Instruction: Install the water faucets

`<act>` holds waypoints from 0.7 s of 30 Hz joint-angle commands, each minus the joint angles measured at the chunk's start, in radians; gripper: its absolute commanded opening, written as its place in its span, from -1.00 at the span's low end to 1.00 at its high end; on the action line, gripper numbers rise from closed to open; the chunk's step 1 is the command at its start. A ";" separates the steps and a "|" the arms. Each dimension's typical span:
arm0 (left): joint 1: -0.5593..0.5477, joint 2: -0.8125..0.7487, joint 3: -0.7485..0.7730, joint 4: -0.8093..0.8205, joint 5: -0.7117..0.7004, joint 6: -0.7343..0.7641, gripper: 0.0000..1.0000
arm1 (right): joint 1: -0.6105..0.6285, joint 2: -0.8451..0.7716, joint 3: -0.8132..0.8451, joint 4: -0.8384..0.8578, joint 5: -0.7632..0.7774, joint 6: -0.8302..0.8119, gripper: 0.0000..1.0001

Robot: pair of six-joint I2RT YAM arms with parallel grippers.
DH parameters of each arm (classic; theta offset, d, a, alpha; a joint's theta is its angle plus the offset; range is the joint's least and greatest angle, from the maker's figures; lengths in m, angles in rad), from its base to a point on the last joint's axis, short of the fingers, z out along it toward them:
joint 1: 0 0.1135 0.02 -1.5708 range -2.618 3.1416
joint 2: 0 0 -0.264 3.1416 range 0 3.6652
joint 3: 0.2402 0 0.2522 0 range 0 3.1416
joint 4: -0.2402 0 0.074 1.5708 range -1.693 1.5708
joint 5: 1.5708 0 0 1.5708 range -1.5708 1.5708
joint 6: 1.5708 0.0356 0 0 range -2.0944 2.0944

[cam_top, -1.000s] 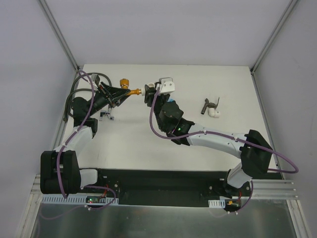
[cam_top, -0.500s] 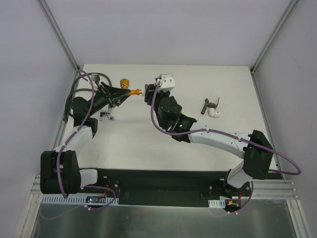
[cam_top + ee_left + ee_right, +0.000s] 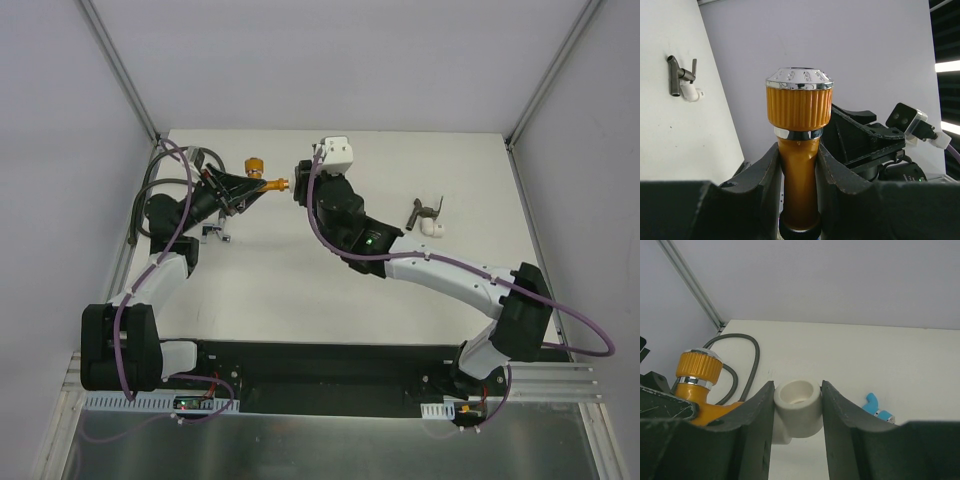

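My left gripper (image 3: 238,187) is shut on the shiny orange faucet (image 3: 256,170), gripping its body below the ribbed knob (image 3: 799,107). Its threaded end (image 3: 279,183) points right. My right gripper (image 3: 297,190) is shut on a white elbow fitting (image 3: 798,408) and holds it right at that threaded end. The orange faucet also shows at the left of the right wrist view (image 3: 696,374). The dark grey-brown faucet (image 3: 424,210) lies at the right on the table beside a second white elbow (image 3: 433,229). The blue faucet (image 3: 875,407) lies on the table.
A black flexible hose (image 3: 180,165) loops at the back left corner behind my left arm, and it also shows in the right wrist view (image 3: 751,365). The white table (image 3: 400,160) is bounded by grey walls at the back and both sides.
My right wrist has turned and its camera has moved toward the back, with the white elbow kept at the orange faucet's threaded end. The left arm has stayed put.
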 commanded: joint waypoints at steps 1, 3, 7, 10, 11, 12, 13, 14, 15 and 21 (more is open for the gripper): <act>-0.034 -0.025 0.061 0.101 0.034 0.017 -1.00 | -0.001 0.000 0.071 -0.119 -0.022 0.055 -0.97; -0.035 -0.028 0.062 0.096 0.037 0.021 -1.00 | -0.004 0.007 0.097 -0.164 -0.028 0.073 -0.97; -0.040 -0.032 0.067 0.088 0.037 0.035 -1.00 | -0.012 0.014 0.129 -0.222 -0.036 0.093 -0.97; -0.045 -0.039 0.070 0.076 0.038 0.052 -1.00 | -0.018 0.014 0.148 -0.265 -0.045 0.135 -0.97; -0.046 -0.042 0.071 0.072 0.040 0.057 -1.00 | -0.019 0.014 0.151 -0.287 -0.048 0.139 -0.97; -0.048 -0.045 0.073 0.069 0.040 0.067 -1.00 | -0.021 0.014 0.161 -0.296 -0.045 0.151 -0.96; -0.049 -0.047 0.074 0.061 0.040 0.069 -1.00 | -0.021 0.014 0.168 -0.308 -0.043 0.158 -0.96; -0.051 -0.048 0.074 0.058 0.038 0.075 -1.00 | -0.022 0.014 0.174 -0.331 -0.040 0.164 -0.97; -0.052 -0.050 0.074 0.055 0.035 0.083 -1.00 | -0.024 0.016 0.183 -0.340 -0.039 0.176 -0.97; -0.065 -0.067 0.079 0.021 0.032 0.135 -1.00 | -0.030 0.017 0.218 -0.435 -0.040 0.227 -0.97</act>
